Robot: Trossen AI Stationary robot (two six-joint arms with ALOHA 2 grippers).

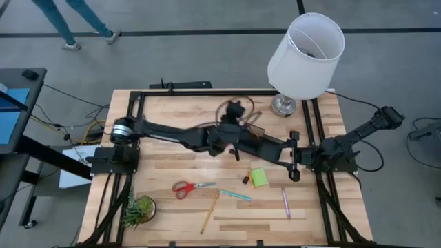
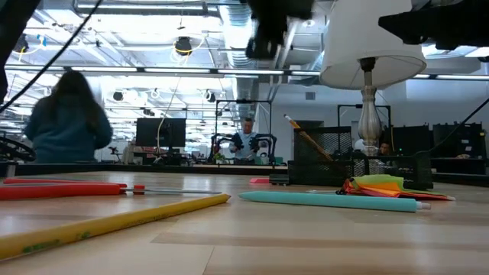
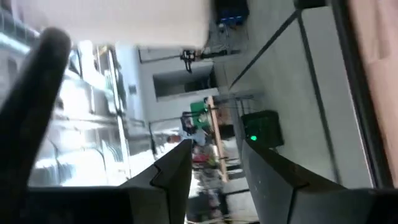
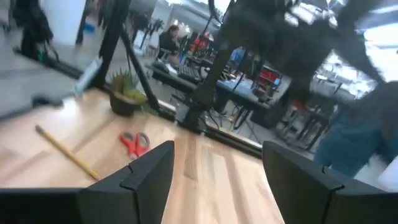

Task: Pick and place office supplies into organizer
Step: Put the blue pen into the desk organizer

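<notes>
One pencil already stands in the organizer (image 2: 336,156) beside the lamp (image 1: 303,52). Scissors (image 1: 191,187), sticky pad (image 1: 258,178) and pens wait nearer the front edge. Left gripper (image 1: 238,110) hovers over the organizer, fingers apart, empty. Right gripper (image 4: 214,180) waits open.

Even, bright light falls from above on the table (image 1: 275,213); shadows under the arms are soft and faint. In the low view rows of ceiling lights glare white and wash out the upper background, while the yellow pencil (image 2: 107,223) nearest the lens is blurred and the lamp (image 2: 367,53) shade reads overexposed. The left pincer (image 3: 214,177) is dark against a streaked, motion-smeared room beyond it, with a blown-out white patch above. Ahead of the right pincer (image 4: 217,168) the room is smeared too; the scissors (image 4: 135,143) beyond it look soft.
</notes>
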